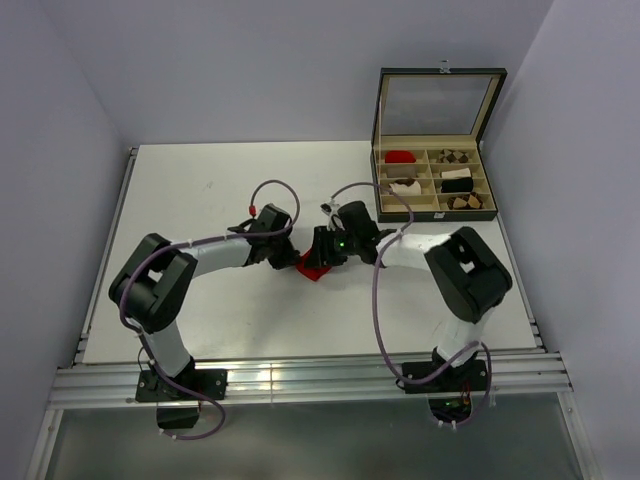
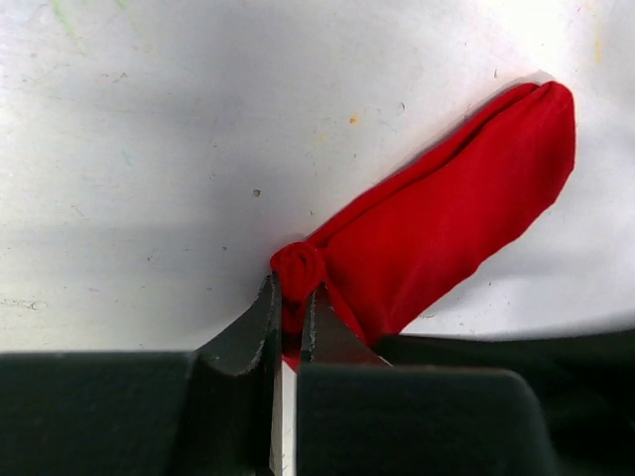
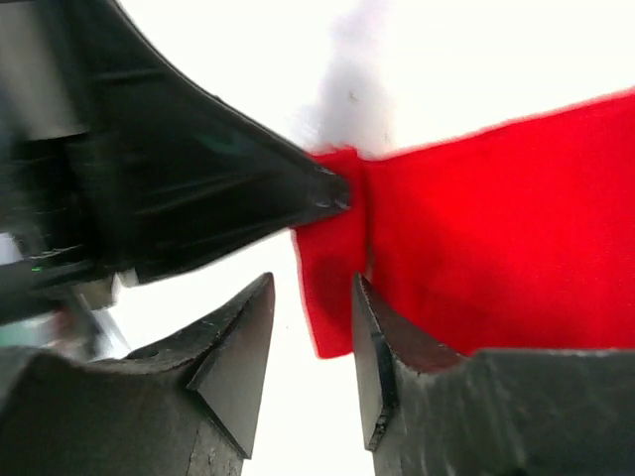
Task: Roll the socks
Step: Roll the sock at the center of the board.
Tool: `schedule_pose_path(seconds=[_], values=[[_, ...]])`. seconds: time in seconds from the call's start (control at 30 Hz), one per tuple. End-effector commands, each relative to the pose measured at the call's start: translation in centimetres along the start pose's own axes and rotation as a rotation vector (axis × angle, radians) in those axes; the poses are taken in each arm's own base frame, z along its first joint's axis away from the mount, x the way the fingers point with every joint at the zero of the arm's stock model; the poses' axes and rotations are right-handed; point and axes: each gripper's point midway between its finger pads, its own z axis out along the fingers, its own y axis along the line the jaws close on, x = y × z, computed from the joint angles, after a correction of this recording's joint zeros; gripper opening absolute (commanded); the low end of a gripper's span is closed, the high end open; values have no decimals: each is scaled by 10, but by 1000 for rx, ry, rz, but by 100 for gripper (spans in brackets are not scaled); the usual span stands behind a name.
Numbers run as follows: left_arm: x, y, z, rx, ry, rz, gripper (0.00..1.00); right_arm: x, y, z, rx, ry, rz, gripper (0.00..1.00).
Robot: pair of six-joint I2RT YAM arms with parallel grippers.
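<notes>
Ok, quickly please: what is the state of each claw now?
Left claw: closed, pinching the bunched end of the red sock.
Right claw: open, a corner of the sock in the gap, not gripped.

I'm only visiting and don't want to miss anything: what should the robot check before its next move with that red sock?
1. Left gripper has a firm hold on the red sock: ok, its jaws pinch the bunched end.
2. Right gripper lined up: ok, a corner of the sock sits between its open jaws.
3. Right gripper holding the sock: not ok, jaws apart, not yet closed.
4. Rest of the sock lying flat on the table: ok.
5. Roll properly started: cannot tell, only a small bunch shows at the pinched end.
6. Room between the two grippers: cannot tell, they are very close.
</notes>
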Motion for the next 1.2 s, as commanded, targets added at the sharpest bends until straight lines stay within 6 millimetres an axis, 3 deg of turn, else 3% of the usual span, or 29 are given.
schedule_pose_path(seconds=[0.0, 0.17, 0.37, 0.83, 1.03, 1.1, 1.17], values=[[5, 8, 2, -57, 25, 68, 0, -18, -11, -20, 261, -127, -297, 45], [4, 2, 3, -47, 28, 86, 0, -19, 4, -28, 394, -203, -525, 47], [6, 0, 3, -39, 35, 88, 0, -8, 16, -17, 499, -211, -681, 48], [9, -4, 4, -27, 46, 78, 0, 29, 11, 12, 527, -134, -815, 49], [10, -6, 3, -16, 47, 65, 1, 33, -19, 10, 683, -99, -832, 40], [8, -8, 1, -11, 43, 66, 1, 33, -26, 9, 727, -87, -832, 33], [7, -10, -1, -6, 38, 60, 2, 38, -38, 7, 776, -62, -811, 15]])
